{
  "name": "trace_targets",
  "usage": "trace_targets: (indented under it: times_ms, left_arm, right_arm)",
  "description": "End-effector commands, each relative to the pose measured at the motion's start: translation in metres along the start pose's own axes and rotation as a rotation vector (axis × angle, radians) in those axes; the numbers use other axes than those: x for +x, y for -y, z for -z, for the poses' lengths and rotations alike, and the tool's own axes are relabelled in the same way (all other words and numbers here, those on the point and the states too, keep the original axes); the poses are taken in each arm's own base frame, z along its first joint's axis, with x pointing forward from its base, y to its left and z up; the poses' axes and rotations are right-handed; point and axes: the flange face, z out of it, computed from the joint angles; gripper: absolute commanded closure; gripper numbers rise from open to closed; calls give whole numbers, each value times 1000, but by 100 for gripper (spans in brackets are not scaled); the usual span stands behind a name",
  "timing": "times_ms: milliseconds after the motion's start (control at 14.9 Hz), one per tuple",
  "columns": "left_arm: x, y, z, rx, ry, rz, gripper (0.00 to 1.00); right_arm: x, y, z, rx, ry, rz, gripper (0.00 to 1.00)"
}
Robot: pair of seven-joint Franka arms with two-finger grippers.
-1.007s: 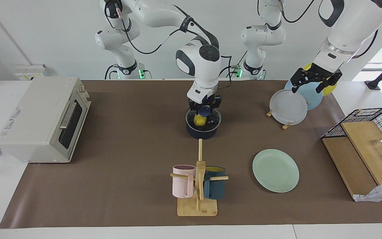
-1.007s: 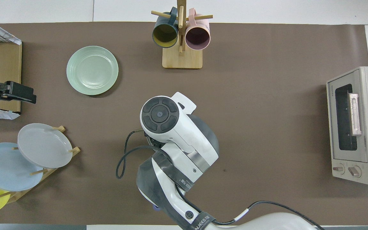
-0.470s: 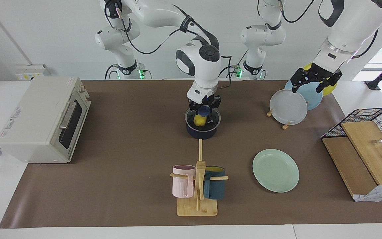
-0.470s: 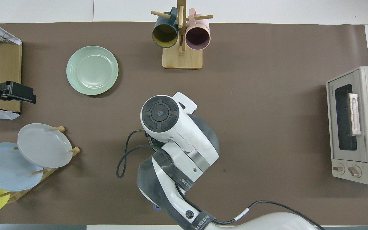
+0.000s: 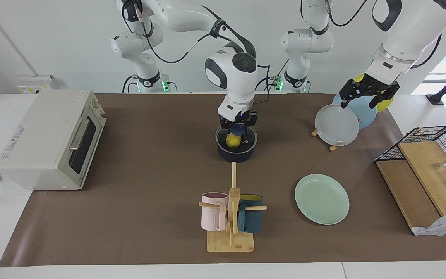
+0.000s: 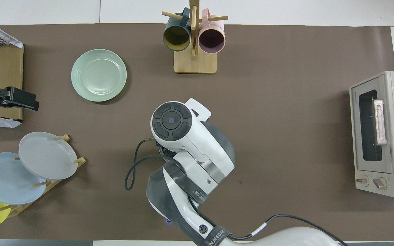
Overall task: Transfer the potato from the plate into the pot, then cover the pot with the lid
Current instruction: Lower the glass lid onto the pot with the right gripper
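From above, the right arm hides the pot (image 5: 235,153). Facing it, the right gripper (image 5: 238,129) pinches the lid (image 5: 250,140) knob over the potato (image 5: 233,140) inside. The left gripper (image 5: 365,95) waits with fingers spread over the plate rack (image 5: 335,146).

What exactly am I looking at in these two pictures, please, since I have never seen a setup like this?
These are two robot arms at a table covered with a brown mat. One picture faces them from across the table; the other looks steeply down from above their own end.

The right end effector is shut on the blue knob of a glass lid, which it holds at the rim of a dark pot. A yellow potato lies inside the pot. From above, the arm hides all of this.

The left end effector waits, open, over a rack of upright plates.

Also on the mat: an empty mint-green plate, a wooden mug stand with two mugs, and a toaster oven toward the right arm's end.
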Motion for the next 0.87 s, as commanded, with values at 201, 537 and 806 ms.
trace_targets:
  times_ms: [201,537,806]
  left_arm:
    - [-4,4,0,17,10,0,0]
    - [-4,4,0,17,10,0,0]
    - [-4,4,0,17,10,0,0]
  right_arm:
    - [4,4,3,28,23,-30,100]
    - [1,5,-7,-22,-3,3,100]
    - [0,3,-13,-26,2,3,100]
